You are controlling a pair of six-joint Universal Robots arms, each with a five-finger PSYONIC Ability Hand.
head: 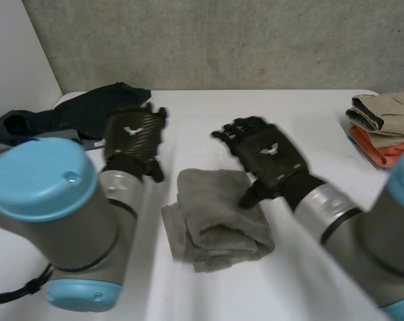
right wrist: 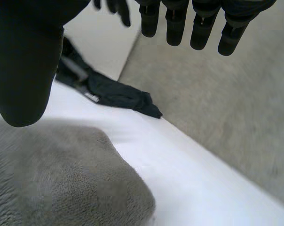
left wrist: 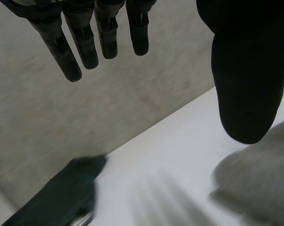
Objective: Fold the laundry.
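1. Grey folded towel (head: 215, 217): it is lying on the white table (head: 302, 114), about midway between the left and right edges and toward the near edge. It is a rumpled bundle, looking slightly longer from far edge to near edge, though I am not calling that firmly.
2. Right hand (head: 269, 157): it is hovering at the towel's far right corner. The thumb (right wrist: 24, 70) is hanging over the cloth, perhaps touching it. The fingers (right wrist: 175, 23) are reaching mostly leftward, slightly toward the far edge, and gripping nothing.
3. Left hand (head: 134, 137): it is hanging just beyond the towel's far left corner, apart from the cloth. Its fingers (left wrist: 85, 42) are straight, the thumb is standing wide, and it is holding nothing.
4. Governing relation: the towel is lying on the near-edge side of both sets of fingertips. The right hand is the nearer one. I am judging that each hand needs to draw back toward the near edge before it can grasp.
5. Dark garment (head: 75, 110): it is lying at the far left corner, well apart from the towel.
6. Stack of folded clothes (head: 386, 120): beige over orange, it is sitting at the right edge.
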